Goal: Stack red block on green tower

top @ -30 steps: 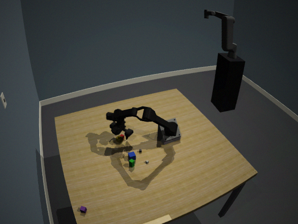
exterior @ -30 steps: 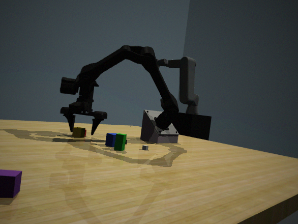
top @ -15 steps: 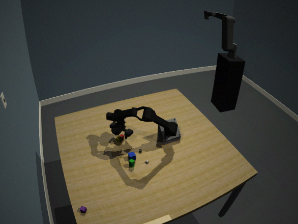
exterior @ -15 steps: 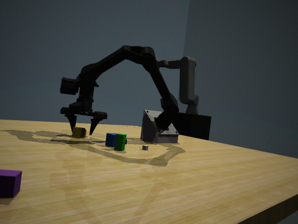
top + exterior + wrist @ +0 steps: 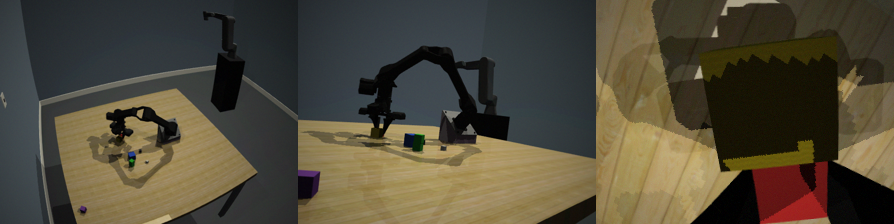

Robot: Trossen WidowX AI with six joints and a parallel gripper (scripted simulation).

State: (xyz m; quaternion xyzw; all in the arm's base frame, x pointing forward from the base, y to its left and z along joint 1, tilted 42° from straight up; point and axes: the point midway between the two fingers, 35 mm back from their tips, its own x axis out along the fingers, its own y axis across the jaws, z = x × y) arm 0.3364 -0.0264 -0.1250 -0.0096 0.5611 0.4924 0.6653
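Gripper (image 5: 381,129) down on table, fingers narrowed around red block (image 5: 785,197), probably gripping it. Red block touching yellow block (image 5: 377,132), left of green tower (image 5: 418,142). Risk: finger drags yellow block on lift; blue block (image 5: 409,139) beside tower crowds placement.

Top: high, far, looking down on whole table (image 5: 178,178). Exterior: low, table-level side view. Wrist: very close, pointing down (all share the blocks area).
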